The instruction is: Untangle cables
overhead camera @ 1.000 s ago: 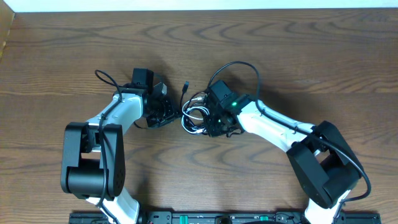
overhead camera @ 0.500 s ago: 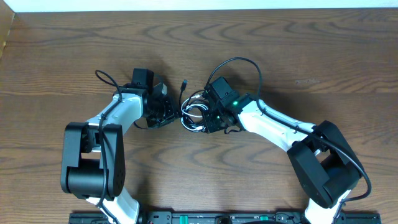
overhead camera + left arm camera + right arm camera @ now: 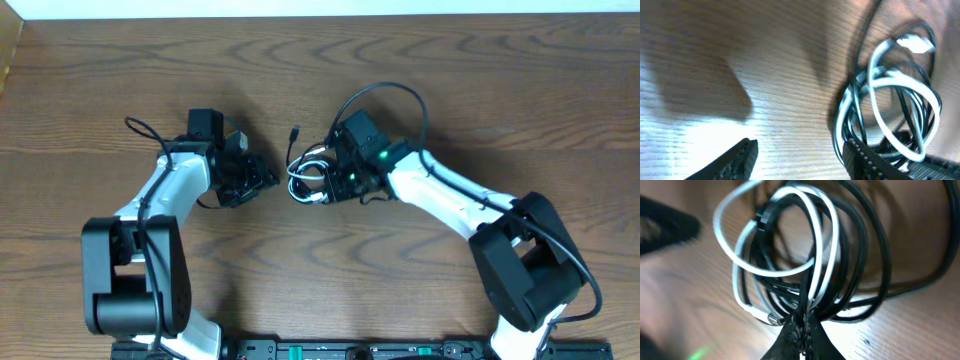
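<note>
Several light, limp cables [image 3: 308,182], coiled at middle of table [image 3: 450,80], pinched in tightly closed right gripper [image 3: 801,330]; left gripper [image 3: 799,148] partly open, empty, at nine o'clock of coil. Probably springy, slippery: take one outer loop, gently.

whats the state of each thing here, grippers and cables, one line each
cables: tangled, black and white cords looped together in one bundle
plug end: sticking out free of the bundle, nothing gripping it
right gripper: shut, pinching the bundle at the bottom of its loops
left gripper: open, nothing between its fingers, bundle just beside one fingertip
</note>
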